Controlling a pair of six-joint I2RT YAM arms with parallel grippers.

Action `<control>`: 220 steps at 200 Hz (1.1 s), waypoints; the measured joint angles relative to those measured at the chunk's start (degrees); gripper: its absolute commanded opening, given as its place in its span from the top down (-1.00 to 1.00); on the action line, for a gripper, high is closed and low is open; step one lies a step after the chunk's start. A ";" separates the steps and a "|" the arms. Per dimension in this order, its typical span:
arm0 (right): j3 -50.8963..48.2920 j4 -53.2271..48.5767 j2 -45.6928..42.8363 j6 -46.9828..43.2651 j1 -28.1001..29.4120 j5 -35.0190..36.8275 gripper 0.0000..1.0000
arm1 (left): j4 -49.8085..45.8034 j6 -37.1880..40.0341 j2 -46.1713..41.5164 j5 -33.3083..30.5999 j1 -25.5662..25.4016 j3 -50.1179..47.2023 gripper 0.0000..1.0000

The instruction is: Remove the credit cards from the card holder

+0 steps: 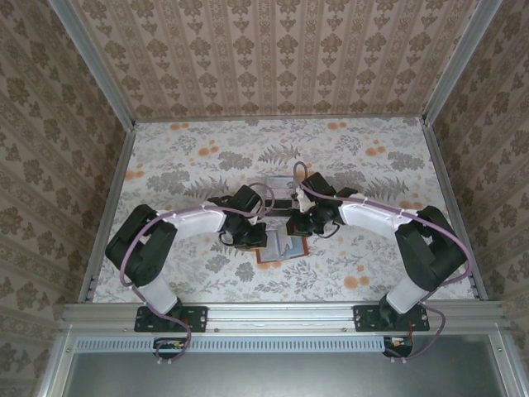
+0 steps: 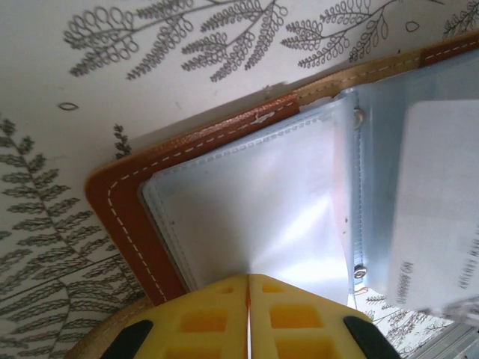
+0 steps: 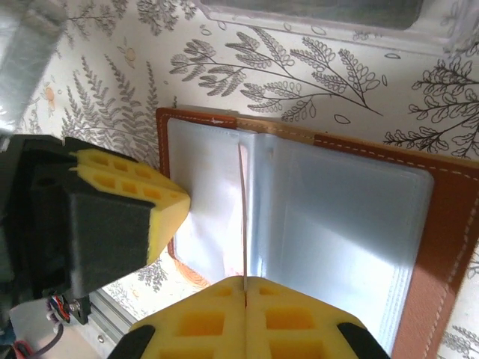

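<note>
The brown holder point(image 1: 279, 248) lies open on the worktop point(image 1: 198, 165) between the arms, the left pincer point(image 2: 248, 280) is pressed together on its pale left side, the right pincer point(image 3: 245, 284) pinches a thin page point(image 3: 242, 209) standing up in the middle, and a grey card point(image 2: 438, 202) sits in a pocket.

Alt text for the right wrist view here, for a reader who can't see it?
The right pincer, shut, pinches a thin leaf standing edge-on from the open brown card holder on the fern-patterned table. The left pincer holds the holder's left panel.
</note>
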 measured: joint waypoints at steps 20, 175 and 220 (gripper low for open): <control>1.99 -2.25 -1.77 -2.73 0.00 1.36 0.96 | -0.98 0.87 0.00 -0.35 0.66 0.63 0.80; 33.11 -20.85 8.44 -61.90 -0.74 16.74 1.00 | -1.03 2.14 -7.87 -3.06 3.65 -1.18 0.72; 49.07 -29.51 20.13 -74.07 -1.62 18.82 1.00 | -0.83 1.25 -11.80 -3.91 4.70 -5.05 0.73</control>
